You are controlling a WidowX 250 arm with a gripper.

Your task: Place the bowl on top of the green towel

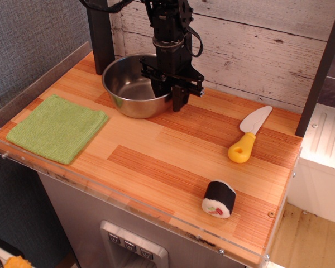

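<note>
The shiny steel bowl stands at the back of the wooden table, near the wall. My black gripper comes down from above and is shut on the bowl's right rim, one finger inside the bowl and one finger outside it. The bowl still rests on the wood. The lime-green towel lies folded flat at the table's front left, apart from the bowl and with nothing on it.
A yellow-handled toy knife lies at the right. A toy sushi roll sits near the front right edge. A black post stands behind the bowl. A clear plastic rim runs along the table's front and left edges.
</note>
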